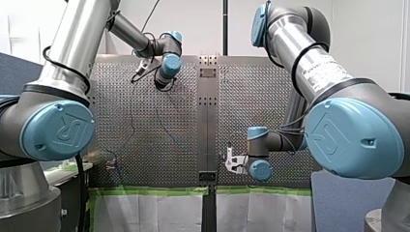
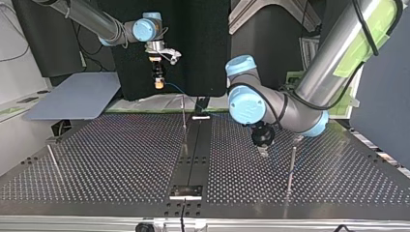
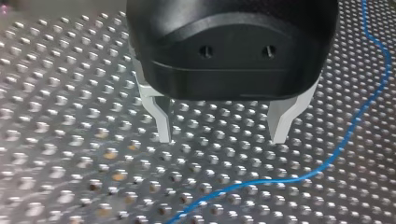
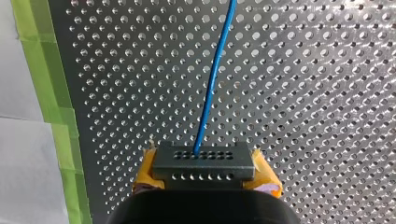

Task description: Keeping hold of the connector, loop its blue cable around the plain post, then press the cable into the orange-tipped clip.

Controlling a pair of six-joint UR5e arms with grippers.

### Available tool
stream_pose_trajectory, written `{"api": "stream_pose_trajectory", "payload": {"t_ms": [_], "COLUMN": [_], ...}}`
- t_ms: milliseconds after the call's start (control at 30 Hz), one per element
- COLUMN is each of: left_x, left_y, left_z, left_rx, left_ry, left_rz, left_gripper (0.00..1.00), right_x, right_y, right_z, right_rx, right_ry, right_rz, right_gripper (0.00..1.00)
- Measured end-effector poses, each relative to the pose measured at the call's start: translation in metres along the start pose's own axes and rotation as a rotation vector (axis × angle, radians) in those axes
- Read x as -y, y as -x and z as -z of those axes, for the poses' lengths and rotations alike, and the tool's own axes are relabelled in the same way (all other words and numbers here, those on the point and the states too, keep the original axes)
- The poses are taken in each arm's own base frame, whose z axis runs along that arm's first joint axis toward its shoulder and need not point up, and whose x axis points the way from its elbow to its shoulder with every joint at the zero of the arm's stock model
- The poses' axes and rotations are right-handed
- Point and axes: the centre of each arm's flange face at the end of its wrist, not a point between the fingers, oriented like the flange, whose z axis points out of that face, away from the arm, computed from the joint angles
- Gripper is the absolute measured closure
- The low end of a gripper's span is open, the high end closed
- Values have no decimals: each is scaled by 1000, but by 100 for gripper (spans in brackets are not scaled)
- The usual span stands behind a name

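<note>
While right gripper (image 4: 205, 171) clamps connector (image 4: 204, 161) | pads (image 4: 148, 171) half-hidden | cable (image 4: 212, 84) cut off

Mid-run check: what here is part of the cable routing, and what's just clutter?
Job: connector, blue cable, right gripper holding the connector, left gripper open, posts.
Lying about: green tape, grey board.

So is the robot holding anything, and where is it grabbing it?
My right gripper holds the black connector by its two sides, between the yellow pads; the blue cable runs out ahead. My left gripper is open and holds nothing.
</note>
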Motion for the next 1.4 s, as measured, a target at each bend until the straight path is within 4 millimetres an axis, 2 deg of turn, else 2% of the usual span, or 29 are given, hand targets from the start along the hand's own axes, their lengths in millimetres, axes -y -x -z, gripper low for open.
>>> {"api": "stream_pose_trajectory", "payload": {"t_ms": [333,1133,1400], "left_x": [35,61,88], "left_y": [-35,-76,-98], "left_z": [-17,-39,-46], "left_rx": [-74,-136,-168], "left_ry": [5,9,-11], "left_rz": [-61,-103,-110], "left_gripper": [1,1,1], "right_x": [0,0,1], "right_y": [0,0,0], "right_z": [0,1,1], "right_rx": [1,3,3], "right_ry": [-1,-1,-2], "right_rz": [0,1,1], "right_gripper": [100,100,100]}}
